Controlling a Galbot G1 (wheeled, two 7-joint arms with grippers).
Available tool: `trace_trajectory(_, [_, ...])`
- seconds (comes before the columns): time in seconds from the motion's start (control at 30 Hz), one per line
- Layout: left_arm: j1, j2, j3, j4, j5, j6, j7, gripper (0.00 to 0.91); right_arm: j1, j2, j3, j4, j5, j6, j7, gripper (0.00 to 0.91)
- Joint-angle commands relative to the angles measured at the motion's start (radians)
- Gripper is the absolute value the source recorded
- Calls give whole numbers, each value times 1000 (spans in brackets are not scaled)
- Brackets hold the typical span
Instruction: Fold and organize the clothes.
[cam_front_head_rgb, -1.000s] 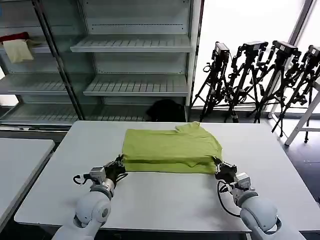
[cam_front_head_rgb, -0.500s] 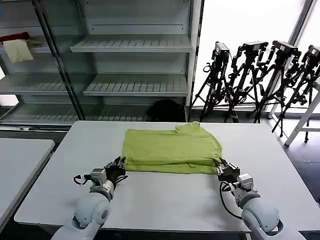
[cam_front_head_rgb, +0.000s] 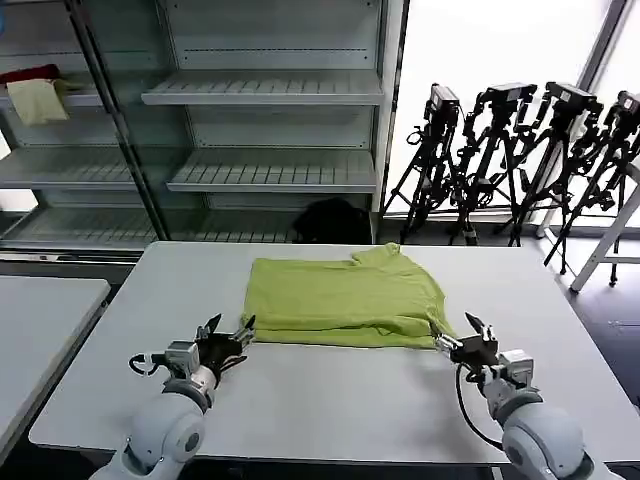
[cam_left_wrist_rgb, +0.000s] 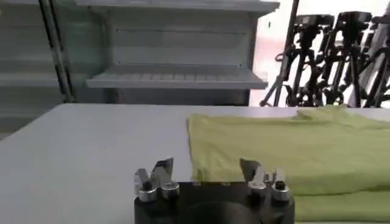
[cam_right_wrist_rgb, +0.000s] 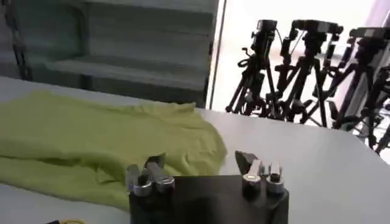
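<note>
Our T-shirt (cam_front_head_rgb: 342, 299) lies long axis crosswise on the worktop (cam_front_head_rgb: 330, 390); our left hand (cam_front_head_rgb: 226, 335) and right hand (cam_front_head_rgb: 471, 336) flank its near corners, both open, empty.

Rounded grey-white forearms carry looping black cables and end in black pincers, left pincer (cam_front_head_rgb: 228, 334) and right pincer (cam_front_head_rgb: 467, 334), with black-tipped fingers.

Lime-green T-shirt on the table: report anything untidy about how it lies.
The lime-green soft-fabric T-shirt is folded into a rough rectangle, but one sleeve pokes past its far edge and the near right corner looks rumpled. Both end effectors sit open beside it.
</note>
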Motion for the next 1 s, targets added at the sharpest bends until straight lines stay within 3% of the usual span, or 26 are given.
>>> trace_trajectory(0.03, [44,-26,-11,-58,-49,14,2,907,-100,-16,82,35,80,27,13,907])
trace_trajectory(0.2, [29,-43,-10,-7,-51,6,6,907,-90,-6,74,-7,93,35,4,897])
trace_trajectory(0.37, [12,-42,-20,37,-53,-9,9,907,-24,-1,25,-52,76,46,-26,715])
trace_trajectory(0.73, [6,-39,-39,91,-67,-23,12,907,81,22,-81,-120,-18,47,-63,685])
trace_trajectory(0.9, [6,-43,-37,106,-65,-32,15,615,93,28,-99,-138,-32,50,-70,574])
trace_trajectory(0.97, [6,-45,-33,106,-64,-35,16,524,93,29,-100,-145,-34,52,-71,554])
trace_trajectory(1.0, [6,-46,-32,104,-64,-36,16,524,93,28,-101,-148,-33,53,-72,514])
